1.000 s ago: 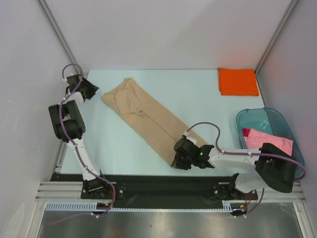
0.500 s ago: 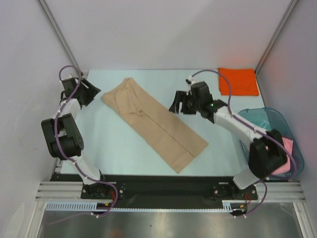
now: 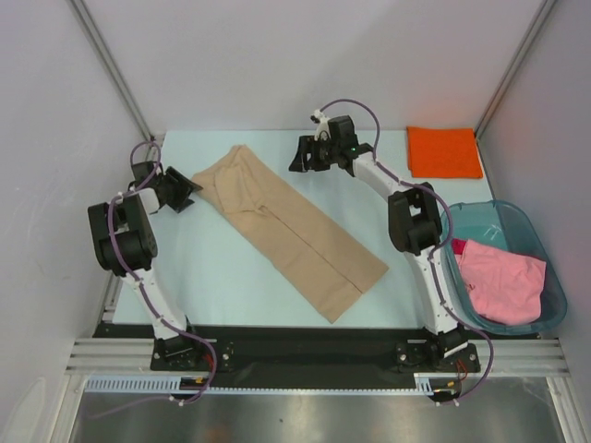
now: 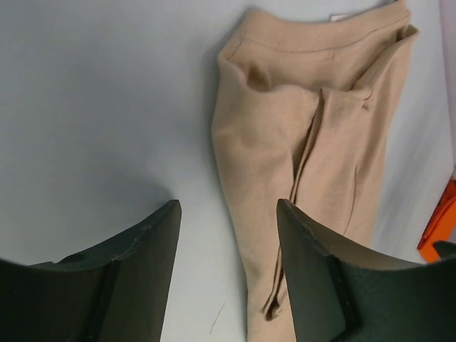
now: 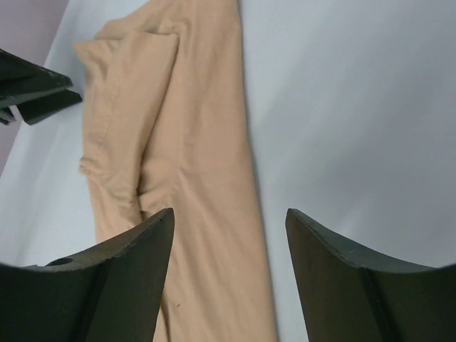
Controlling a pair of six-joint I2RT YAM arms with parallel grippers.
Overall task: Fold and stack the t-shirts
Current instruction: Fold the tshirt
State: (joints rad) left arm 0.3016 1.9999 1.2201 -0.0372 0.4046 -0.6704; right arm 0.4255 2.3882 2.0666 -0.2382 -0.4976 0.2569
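A tan t-shirt (image 3: 291, 231) lies folded into a long strip, running diagonally from the back left toward the front middle of the table. My left gripper (image 3: 187, 194) hovers open just left of the strip's far end, with nothing between its fingers. In the left wrist view the tan t-shirt (image 4: 313, 142) lies past and to the right of the left gripper (image 4: 228, 206). My right gripper (image 3: 297, 159) is open at the back middle, right of the same end. The right wrist view looks down over the tan t-shirt (image 5: 185, 142) between the right gripper (image 5: 229, 214). An orange t-shirt (image 3: 444, 152) lies folded at the back right. A pink t-shirt (image 3: 499, 277) sits crumpled in the tub.
A translucent teal tub (image 3: 517, 220) stands at the right edge, beside the right arm's base. Grey walls and metal posts close in the pale blue table (image 3: 231, 277) on three sides. The left gripper's fingers (image 5: 35, 89) show at the top left of the right wrist view.
My right arm swung from the tan strip's near end up to the back middle, and its gripper opened. The left gripper opened wider and shifted slightly toward the strip.
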